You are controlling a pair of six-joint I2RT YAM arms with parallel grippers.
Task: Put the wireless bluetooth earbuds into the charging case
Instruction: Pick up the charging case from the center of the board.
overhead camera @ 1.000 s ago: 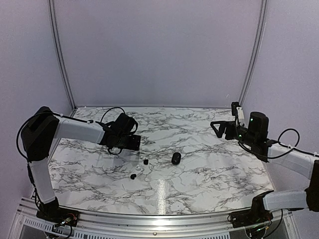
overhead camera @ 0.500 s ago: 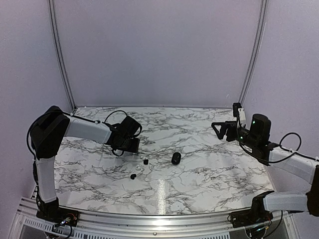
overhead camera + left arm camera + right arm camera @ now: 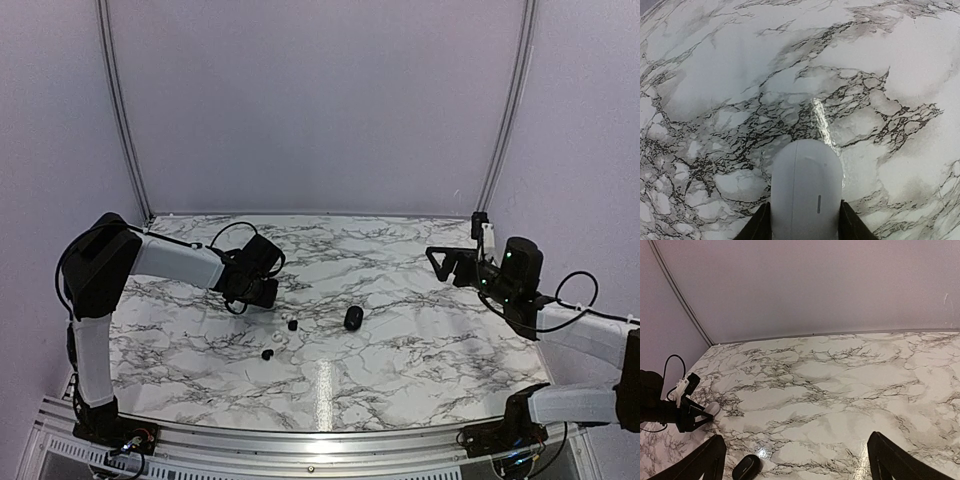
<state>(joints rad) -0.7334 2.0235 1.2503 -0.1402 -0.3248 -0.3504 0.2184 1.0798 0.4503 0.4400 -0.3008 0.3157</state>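
The charging case (image 3: 353,318), a glossy black oval, lies mid-table and also shows at the bottom of the right wrist view (image 3: 746,467). Two tiny black earbuds lie left of it, one (image 3: 292,324) close by and one (image 3: 268,354) nearer the front. My left gripper (image 3: 266,292) sits low at the back left of them. In the left wrist view its jaws (image 3: 805,220) press both sides of a white rounded pebble-shaped object (image 3: 806,190) just above the marble. My right gripper (image 3: 446,262) is raised at the right, wide open and empty (image 3: 796,437).
The table is marble-patterned (image 3: 420,340), with lilac walls behind and at both sides. A small white bit (image 3: 282,344) lies beside the front earbud. The left arm's black cable (image 3: 228,225) loops above its wrist.
My left gripper has moved slightly lower and closed on the white object. My right arm has barely moved. The case and earbuds have not moved.
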